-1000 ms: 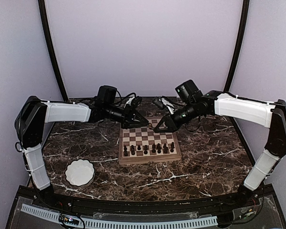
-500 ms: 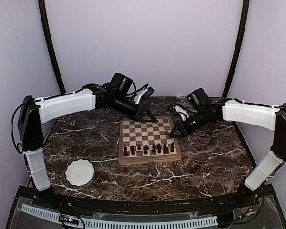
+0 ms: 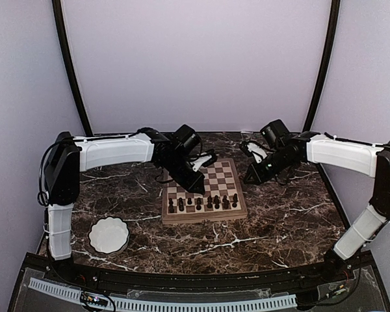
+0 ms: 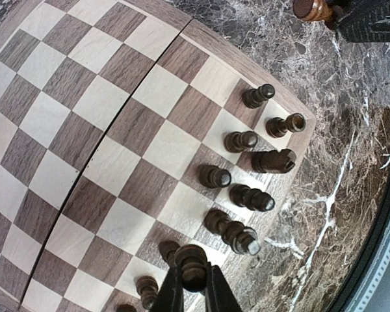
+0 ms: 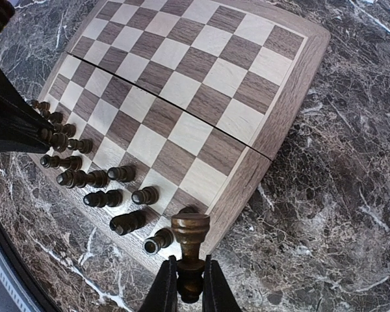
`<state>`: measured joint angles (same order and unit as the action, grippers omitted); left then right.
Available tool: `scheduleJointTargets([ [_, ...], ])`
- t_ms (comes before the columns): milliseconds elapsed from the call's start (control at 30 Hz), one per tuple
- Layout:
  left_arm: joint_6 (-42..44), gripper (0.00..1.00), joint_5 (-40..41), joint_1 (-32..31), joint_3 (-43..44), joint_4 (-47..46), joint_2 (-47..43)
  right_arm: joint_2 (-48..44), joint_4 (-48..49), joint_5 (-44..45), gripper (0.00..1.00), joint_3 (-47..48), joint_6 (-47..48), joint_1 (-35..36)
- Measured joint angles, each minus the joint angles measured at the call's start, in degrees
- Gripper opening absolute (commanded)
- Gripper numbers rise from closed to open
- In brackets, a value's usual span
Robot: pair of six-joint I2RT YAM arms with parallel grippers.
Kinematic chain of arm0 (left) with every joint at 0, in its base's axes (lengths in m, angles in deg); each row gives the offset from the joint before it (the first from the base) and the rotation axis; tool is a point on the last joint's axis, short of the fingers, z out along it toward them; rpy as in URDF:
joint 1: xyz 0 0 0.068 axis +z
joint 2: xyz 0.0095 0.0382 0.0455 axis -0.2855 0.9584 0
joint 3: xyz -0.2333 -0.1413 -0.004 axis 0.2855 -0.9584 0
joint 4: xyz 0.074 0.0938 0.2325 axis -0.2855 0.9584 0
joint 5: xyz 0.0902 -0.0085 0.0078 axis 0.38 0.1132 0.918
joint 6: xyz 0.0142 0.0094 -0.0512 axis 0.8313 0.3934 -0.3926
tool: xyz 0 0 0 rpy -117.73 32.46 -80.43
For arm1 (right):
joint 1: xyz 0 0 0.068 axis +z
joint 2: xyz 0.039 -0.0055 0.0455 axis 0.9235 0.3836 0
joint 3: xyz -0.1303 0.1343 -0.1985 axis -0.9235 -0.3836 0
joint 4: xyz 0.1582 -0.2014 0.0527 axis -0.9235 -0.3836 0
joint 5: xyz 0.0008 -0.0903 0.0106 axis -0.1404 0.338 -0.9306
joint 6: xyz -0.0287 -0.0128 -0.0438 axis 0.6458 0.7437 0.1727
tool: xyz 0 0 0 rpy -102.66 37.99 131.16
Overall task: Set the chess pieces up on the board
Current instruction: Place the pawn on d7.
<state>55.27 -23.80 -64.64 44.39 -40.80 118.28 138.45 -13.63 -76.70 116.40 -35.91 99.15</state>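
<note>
Standing by the table: the board (image 3: 211,170) sits roughly mid-table on the dark marble top (image 3: 286,221). The chess pieces (image 3: 202,203) are bunched along its 6 o'clock edge in two slightly staggered ranks, all upright as far as I can see.

The left gripper (image 3: 197,187) reaches in from 9 o'clock and hangs over the board's 6 o'clock part, right at the middle of that row. In its wrist view the two fingers (image 4: 169,296) are pinched tight on the head of a dark piece (image 4: 190,260), with other chessmen just beside it. I honestly can't tell whether its base is on a square or a hair above one.

The right gripper (image 3: 249,178) is off the board's 3 o'clock edge, over the marble rather than the squares. It's clamped too, squeezing the stem of a brown piece (image 5: 190,233) with a flat, flared top, held upright and a shade lighter than the ones on the board. From that wrist camera the piece lines up with the board's wooden rim (image 5: 283,107) near the corner where the row ends, but it looks clear of it.

There's also a white scalloped bowl (image 3: 108,235) sitting around 8 o'clock from the board, well apart from both arms.
</note>
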Motion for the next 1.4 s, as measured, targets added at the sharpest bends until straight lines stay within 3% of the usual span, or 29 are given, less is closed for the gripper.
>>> scheduleJointTargets([
  [367,1.29,0.06,3.43,-0.55,5.03,0.96,3.96,-1.75,-0.50,0.48,0.05,-0.87,0.00,-0.11],
  [1400,2.49,0.14,1.64,-1.03,5.11,0.94,7.43,-1.95,-1.38,0.72,0.05,-1.05,0.00,-0.26],
])
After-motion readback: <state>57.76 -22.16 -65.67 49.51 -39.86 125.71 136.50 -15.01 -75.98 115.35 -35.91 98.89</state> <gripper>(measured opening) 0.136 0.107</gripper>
